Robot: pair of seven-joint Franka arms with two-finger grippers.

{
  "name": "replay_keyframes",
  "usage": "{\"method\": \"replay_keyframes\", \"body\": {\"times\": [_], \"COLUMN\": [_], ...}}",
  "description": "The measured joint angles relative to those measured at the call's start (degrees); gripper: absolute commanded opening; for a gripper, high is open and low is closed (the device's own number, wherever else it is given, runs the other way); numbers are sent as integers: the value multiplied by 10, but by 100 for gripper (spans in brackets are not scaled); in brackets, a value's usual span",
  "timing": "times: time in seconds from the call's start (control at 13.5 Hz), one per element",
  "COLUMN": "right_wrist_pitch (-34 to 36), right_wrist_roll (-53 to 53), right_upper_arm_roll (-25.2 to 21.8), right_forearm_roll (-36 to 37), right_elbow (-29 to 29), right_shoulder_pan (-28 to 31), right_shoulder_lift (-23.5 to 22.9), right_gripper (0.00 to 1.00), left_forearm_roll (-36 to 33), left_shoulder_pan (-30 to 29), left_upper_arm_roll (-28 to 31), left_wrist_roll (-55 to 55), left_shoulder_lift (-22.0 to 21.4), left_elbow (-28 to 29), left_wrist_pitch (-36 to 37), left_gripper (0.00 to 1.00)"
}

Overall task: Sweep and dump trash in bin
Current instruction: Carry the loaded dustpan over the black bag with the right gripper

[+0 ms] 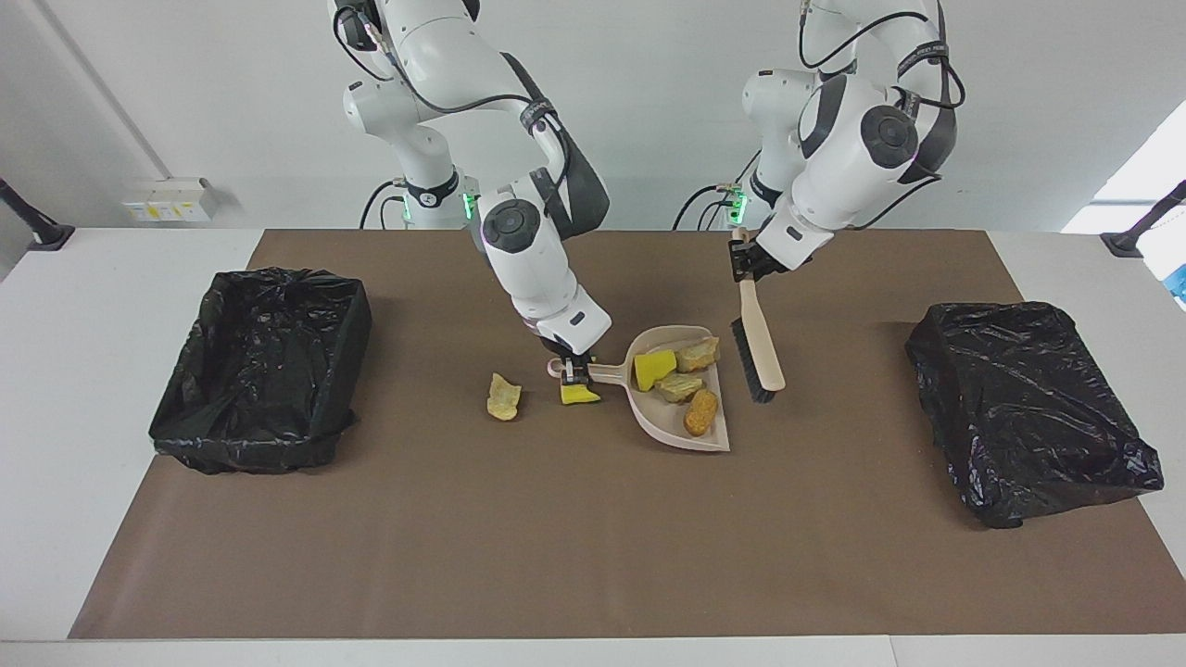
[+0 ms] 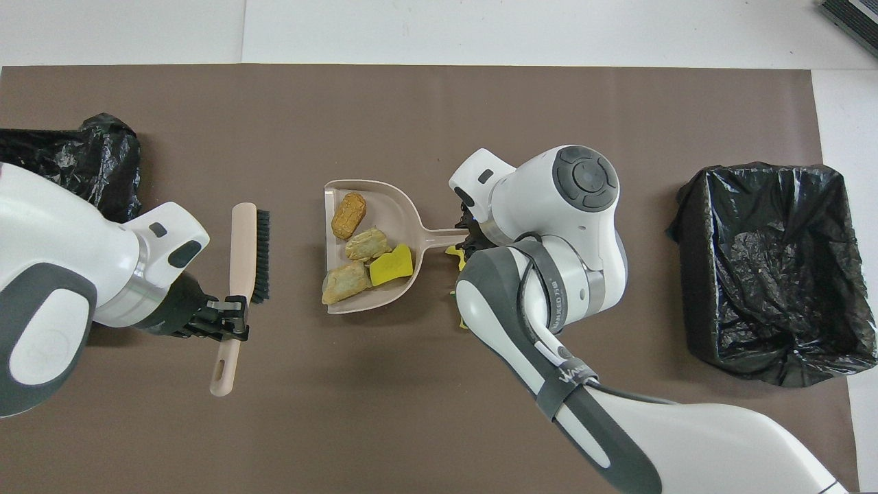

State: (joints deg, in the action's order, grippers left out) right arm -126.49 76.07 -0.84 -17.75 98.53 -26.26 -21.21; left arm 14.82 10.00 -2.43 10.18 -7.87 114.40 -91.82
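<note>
Beside the brush [image 1: 758, 341] gripped in the left hand [image 1: 741, 264], trash [image 1: 686, 382] fills the right hand's [image 1: 576, 373] dustpan [image 1: 718, 435].

Both views are bright and evenly lit, seemingly from overhead. Shadows on the brown mat [image 1: 556, 537] are short and soft, lying close beneath each thing. The black bin liners [image 1: 264, 371] carry small white glints. Daylight glares at three o'clock in the facing view. Focus is sharp throughout; straight edges hardly bend.

Partly readable lettering "WANXEO" on right arm's strap [image 2: 559, 312].
</note>
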Motion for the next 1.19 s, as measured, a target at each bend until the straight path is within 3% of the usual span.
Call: {"method": "replay_keyframes", "body": {"times": [0.3,0.67,0.96,1.19], "right_wrist_pitch": [99,185,224,241], "right_wrist_roll": [22,108,201,271], "right_upper_arm_roll": [-4,-9,-12,-13], "right_forearm_roll": [0,0,36,60], "right_elbow": [-44,-55,-68,-77], "right_shoulder_pan": [43,156,250,316], "right_shoulder_lift": [27,77,90,92], "right_gripper": [0,0,0,0], "left_forearm_roll": [-3,-3,-3,-3], "left_shoulder_pan": [-3,23,130,210], "left_upper_arm_roll": [-5,-43,-64,-66], "left_wrist_roll": [-2,25,135,212], "left_shoulder_lift": [-13,-53,-53,-21], "left_elbow": [7,80,116,142], "left_wrist_pitch": [13,-36,-118,-197], "left_gripper": [0,0,0,0]}}
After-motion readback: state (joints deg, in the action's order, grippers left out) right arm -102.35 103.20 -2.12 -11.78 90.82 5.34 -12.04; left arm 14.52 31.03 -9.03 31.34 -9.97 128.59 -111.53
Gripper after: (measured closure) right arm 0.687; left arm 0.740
